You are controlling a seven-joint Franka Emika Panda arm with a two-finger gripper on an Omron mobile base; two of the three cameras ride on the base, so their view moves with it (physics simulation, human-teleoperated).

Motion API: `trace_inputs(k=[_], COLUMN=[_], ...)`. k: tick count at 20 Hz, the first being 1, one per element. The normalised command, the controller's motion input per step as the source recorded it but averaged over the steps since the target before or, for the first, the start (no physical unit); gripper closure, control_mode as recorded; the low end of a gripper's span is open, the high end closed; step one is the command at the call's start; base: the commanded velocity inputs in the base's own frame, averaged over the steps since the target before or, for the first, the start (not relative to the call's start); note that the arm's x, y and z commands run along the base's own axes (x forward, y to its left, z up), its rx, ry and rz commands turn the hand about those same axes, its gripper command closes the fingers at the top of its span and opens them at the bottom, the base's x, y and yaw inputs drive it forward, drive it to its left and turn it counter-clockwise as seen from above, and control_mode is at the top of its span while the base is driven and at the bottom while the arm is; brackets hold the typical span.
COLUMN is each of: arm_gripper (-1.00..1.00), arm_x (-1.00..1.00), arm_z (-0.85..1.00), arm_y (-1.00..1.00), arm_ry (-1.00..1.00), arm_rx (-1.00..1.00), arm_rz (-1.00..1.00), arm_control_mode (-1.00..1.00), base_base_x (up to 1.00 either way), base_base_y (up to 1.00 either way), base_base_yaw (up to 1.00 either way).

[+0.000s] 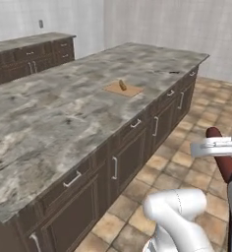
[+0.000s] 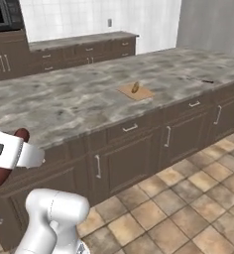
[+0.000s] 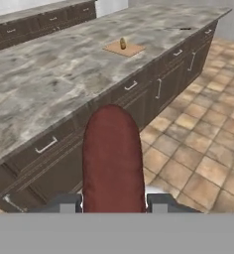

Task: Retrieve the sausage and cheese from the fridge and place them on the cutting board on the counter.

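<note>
The sausage (image 3: 113, 158) is pinched between the two fingertips of the gripper (image 3: 114, 202) in the hand view, at 6 o'clock of that frame, with its rounded dark red end pointed toward 12 o'clock. In the left base view the same sausage (image 1: 221, 157) is seen at 3 o'clock, clamped by the gripper (image 1: 214, 147) over the tiled floor (image 1: 187, 162). In the right base view it is seen at 9 o'clock (image 2: 5, 171), partly covered by the white hand.

Beyond the gripper, the counter (image 1: 64, 113) is laid out as a long grey marbled slab on dark brown cabinets (image 1: 132, 152) with silver handles.

Farther on, the cutting board (image 1: 124, 89) is set flat on the counter near its front edge, at roughly 12 o'clock from the gripper in the hand view. A small tan object (image 1: 122, 84) is placed on the board, likely the cheese; too small to be confirmed.

At the far end of the slab, a thin dark item (image 1: 173, 72) is seen at 1 o'clock; not identifiable.

A second cabinet run (image 2: 79, 49) is lined against the back wall (image 2: 139, 20).
</note>
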Motion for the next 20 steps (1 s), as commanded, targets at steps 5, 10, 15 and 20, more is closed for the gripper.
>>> trace_inputs(k=[5,10,15,20], arm_gripper=[1.00,1.00,1.00,1.00], arm_x=[0.00,0.00,0.00,0.00], arm_z=[0.00,0.00,0.00,0.00], arm_y=[0.00,0.00,0.00,0.00], arm_ry=[0.00,0.00,0.00,0.00], arm_rx=[0.00,0.00,0.00,0.00], arm_rz=[0.00,0.00,0.00,0.00], arm_control_mode=[1.00,1.00,1.00,1.00], base_base_x=[1.00,0.96,0.73,0.21], base_base_y=[-1.00,-0.90,-0.65,-0.95], base_base_yaw=[0.30,0.53,0.69,0.50])
